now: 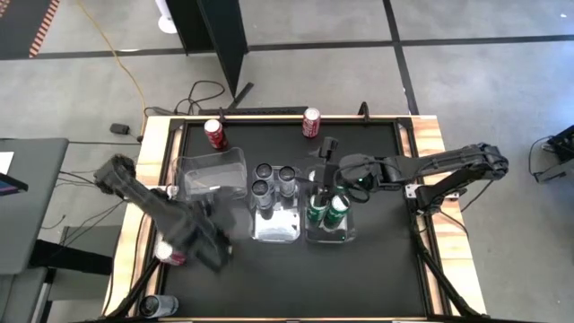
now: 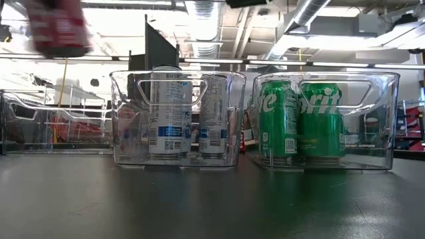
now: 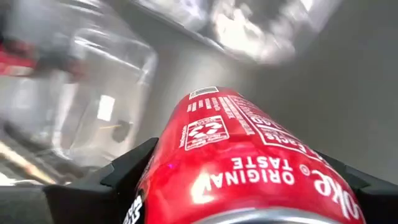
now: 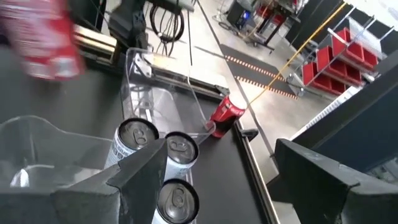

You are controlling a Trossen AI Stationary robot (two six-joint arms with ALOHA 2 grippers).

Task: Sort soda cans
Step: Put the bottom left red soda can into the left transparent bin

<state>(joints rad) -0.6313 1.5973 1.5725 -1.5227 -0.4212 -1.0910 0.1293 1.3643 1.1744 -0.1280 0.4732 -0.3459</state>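
Observation:
My left gripper (image 3: 236, 177) is shut on a red soda can (image 3: 236, 137), which the low view shows high above the table (image 2: 60, 26) at the near left. In the high view that gripper (image 1: 218, 246) hides the can. Three clear bins stand in a row: an empty one (image 1: 213, 175), one (image 1: 276, 226) with three silver cans (image 1: 273, 179) standing in it, and one (image 1: 350, 235) with two green cans (image 1: 327, 211) standing in it. My right gripper (image 4: 221, 149) hovers open over the green bin's far end (image 1: 327, 166), with nothing between its fingers. My left gripper pinches the red can by two opposite sides of its wall (image 3: 168, 155) between its two fingers, close to one silvery end. The fingers (image 3: 124, 171) come steeply from above and run along the can. The can is lifted clear of the table, near upright.
Two red cans (image 1: 213, 133) (image 1: 311, 121) stand near the table's far edge. Another red can (image 1: 170, 255) shows at the left edge, partly under my left arm. A dark can (image 1: 158, 305) sits at the near left corner. The black tabletop (image 1: 296, 278) near the front edge has free room.

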